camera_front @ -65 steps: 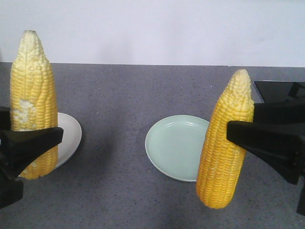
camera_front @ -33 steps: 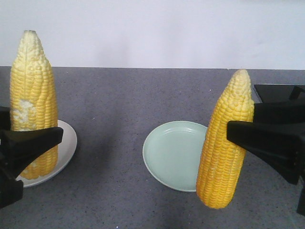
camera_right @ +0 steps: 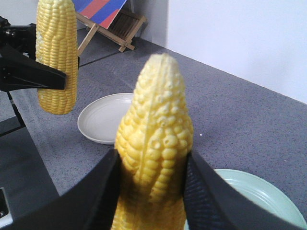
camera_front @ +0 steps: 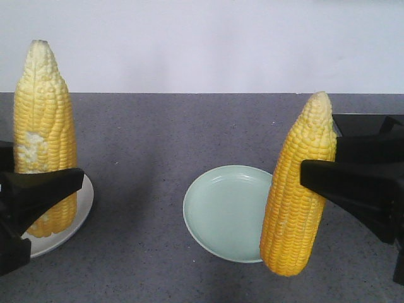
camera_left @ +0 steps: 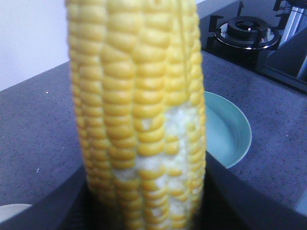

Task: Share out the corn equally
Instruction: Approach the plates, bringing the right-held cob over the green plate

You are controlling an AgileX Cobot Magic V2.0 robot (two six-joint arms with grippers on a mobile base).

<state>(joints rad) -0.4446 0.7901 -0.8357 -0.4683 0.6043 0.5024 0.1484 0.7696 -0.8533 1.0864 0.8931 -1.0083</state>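
Observation:
Two yellow corn cobs are held upright above the grey counter. My left gripper point(camera_front: 57, 183) is shut on the left cob point(camera_front: 44, 126), which has a whitish patch and hangs over the white plate point(camera_front: 79, 211). My right gripper point(camera_front: 315, 177) is shut on the right cob point(camera_front: 300, 189) at the right rim of the pale green plate point(camera_front: 221, 211). The left wrist view shows the cob point(camera_left: 139, 105) filling the left gripper point(camera_left: 148, 201), with the green plate point(camera_left: 230, 129) behind. In the right wrist view the right gripper point(camera_right: 153, 182) clamps its cob point(camera_right: 156, 139). Both plates hold nothing.
A black hob point(camera_front: 363, 123) with a gas burner point(camera_left: 247, 31) lies at the counter's right end. A folding chair point(camera_right: 110, 19) stands beyond the counter's left end. A white wall runs behind the counter.
In the front view both plates and the counter's far edge have slid lower and a little left. Both grippers keep the same hold on their cobs.

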